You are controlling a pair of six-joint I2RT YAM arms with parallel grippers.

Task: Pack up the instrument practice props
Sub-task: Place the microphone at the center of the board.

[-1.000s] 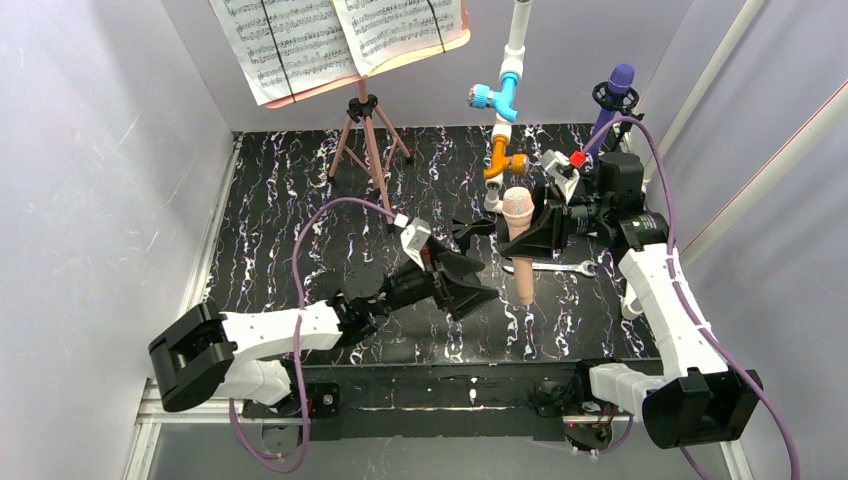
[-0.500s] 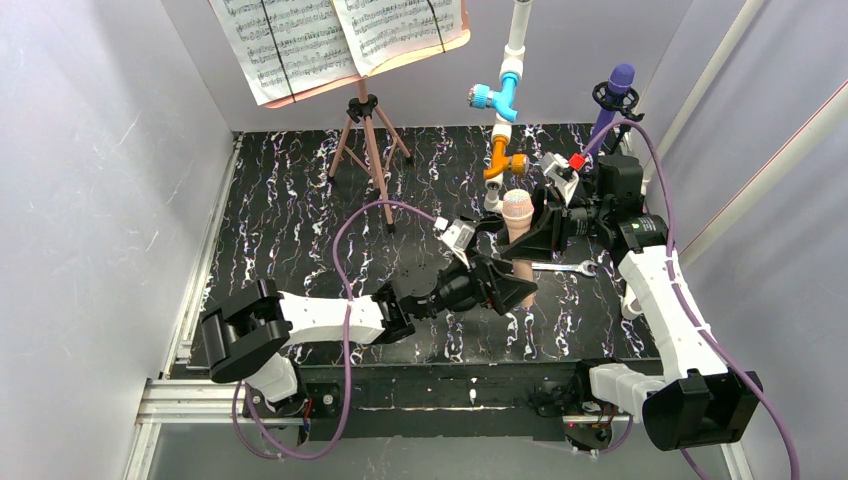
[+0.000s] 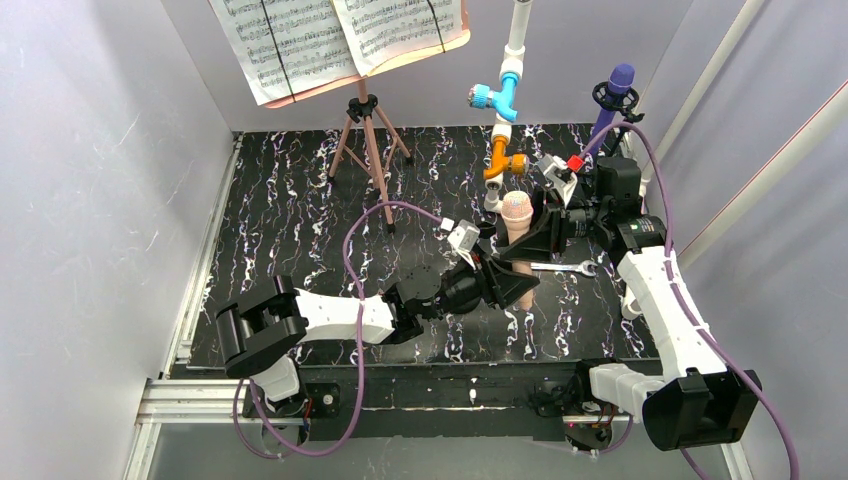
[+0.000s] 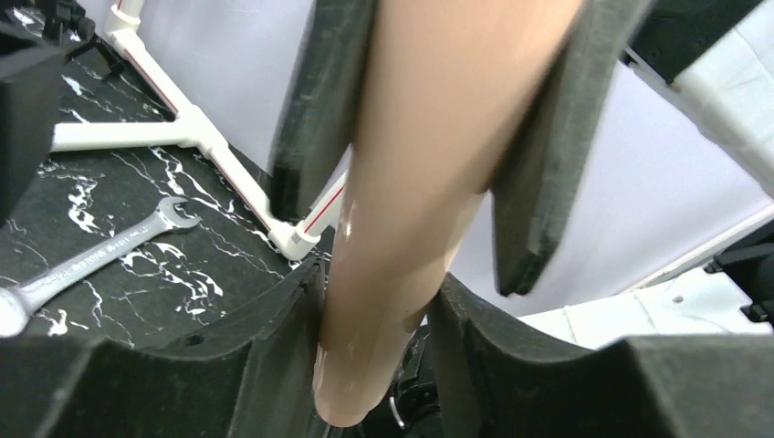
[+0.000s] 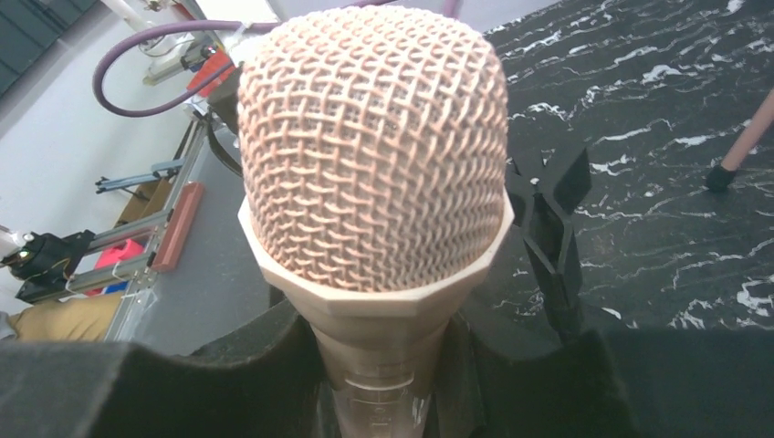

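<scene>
The peach microphone [image 3: 517,210] stands upright above the mat's right middle. My right gripper [image 3: 530,235] is shut on its neck just under the mesh head [image 5: 374,146]. My left gripper [image 3: 520,287] comes in from the left, lower down. Both its fingers press against the tapered handle [image 4: 429,164] near its bottom end. The purple microphone [image 3: 620,80] sits in a black holder [image 3: 610,98] at the back right. White music sheets [image 3: 340,35] lie on the salmon-pink music rest [image 3: 455,42], which stands on tripod legs [image 3: 370,140] at the back.
A silver wrench [image 3: 565,267] lies flat on the black marbled mat [image 3: 300,220], just right of the grippers. A white pipe with blue and orange valves [image 3: 505,100] stands behind the peach microphone. Grey walls close in left, back and right.
My left arm has swung right to the peach microphone, and its wide-open jaws have closed around the handle. The right arm and the microphone have stayed put.
</scene>
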